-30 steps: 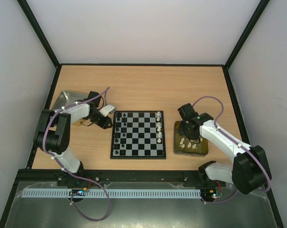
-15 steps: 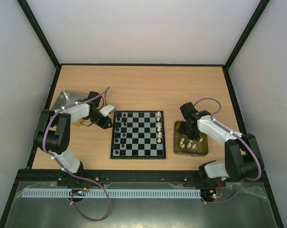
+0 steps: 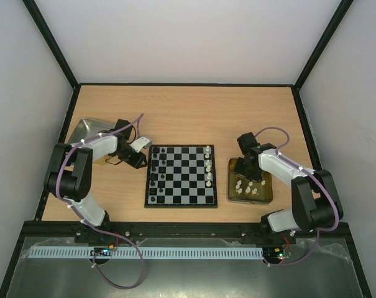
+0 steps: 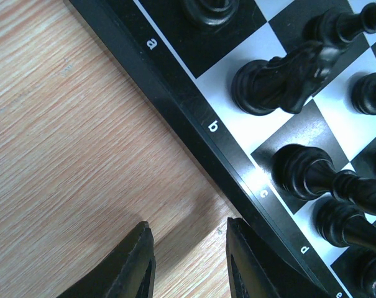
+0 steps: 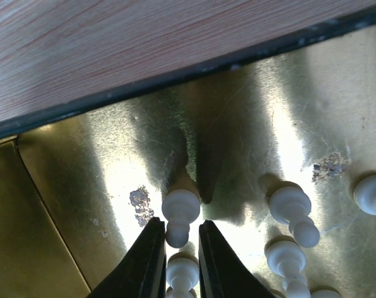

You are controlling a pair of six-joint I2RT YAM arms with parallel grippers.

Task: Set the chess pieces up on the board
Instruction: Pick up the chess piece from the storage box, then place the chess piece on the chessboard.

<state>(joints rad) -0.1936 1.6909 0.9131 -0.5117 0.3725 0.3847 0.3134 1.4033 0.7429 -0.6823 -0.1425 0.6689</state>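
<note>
From above, you see the board (image 3: 181, 204) in the middle of the worktop (image 3: 188, 112), between the two arms. Black chess pieces (image 3: 154, 177) line its left edge, and cream chess pieces (image 3: 208, 166) stand along part of its right edge. Just right of the board sits the gold tray (image 3: 270, 186), which holds several more cream pieces (too small here to name). The right gripper (image 3: 247, 177) reaches down into that tray. A silver tray (image 3: 83, 129) lies at the far left, partly under the left arm, and you cannot make out its contents. The left gripper (image 3: 138, 161) sits low beside the board's left edge.

In the left wrist view, your left gripper (image 4: 189, 264) is spread with nothing between its fingers (image 4: 137, 267). It is over bare worktop (image 4: 69, 155), with one finger overlapping the board's black rim (image 4: 194, 118) near the letter c. Black pieces fill the nearest squares, with a black knight (image 4: 287, 81) at b.

In the right wrist view, your right gripper (image 5: 178, 248) is inside the gold tray (image 5: 69, 174). Its fingers are drawn in narrowly on either side of a cream pawn (image 5: 178, 214). You cannot tell whether they actually press on it. Other cream pieces (image 5: 293, 211) lie nearby on the tray floor, apart from the fingers.
</note>
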